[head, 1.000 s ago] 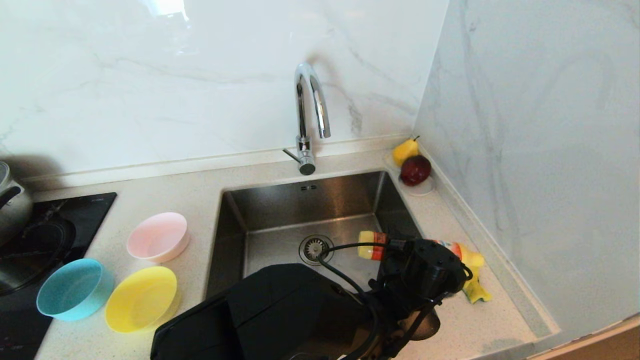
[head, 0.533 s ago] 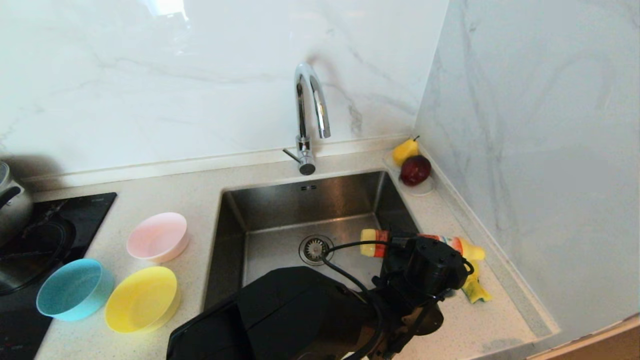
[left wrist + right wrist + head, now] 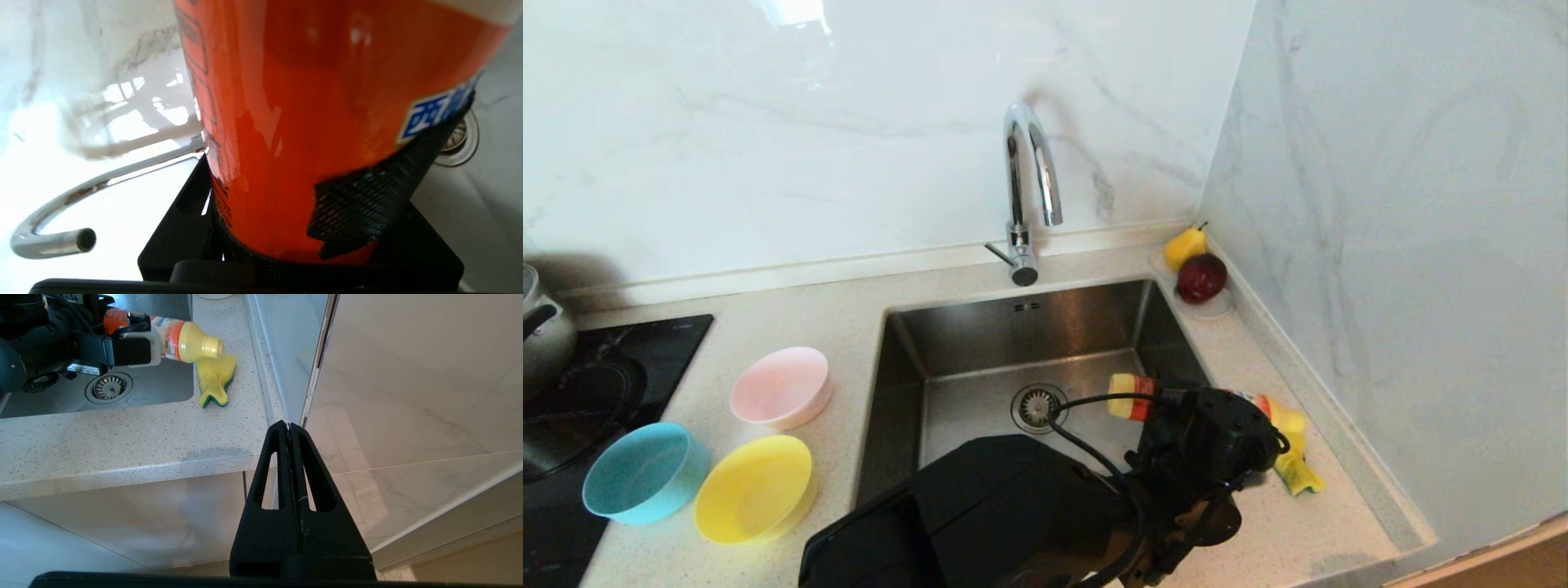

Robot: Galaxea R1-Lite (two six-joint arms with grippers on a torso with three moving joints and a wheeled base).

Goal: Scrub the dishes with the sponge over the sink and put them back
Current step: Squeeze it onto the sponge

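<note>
Bottle, clamped sideways in left gripper, has barely shifted, its mouth over sponge; right gripper pressed together.

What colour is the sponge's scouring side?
Green, under the yellow sponge; the right wrist view shows it best.

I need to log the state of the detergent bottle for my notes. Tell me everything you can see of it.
The detergent bottle looks like glossy plastic, with a yellow shoulder and neck, yellow base and an orange label carrying a small blue patch. It is tipped on its side, level, clamped around the middle in the left pincer. Its base end hangs over the sink; its neck points over the counter, just above the sponge. Whether the mouth touches the sponge is unclear.
</note>
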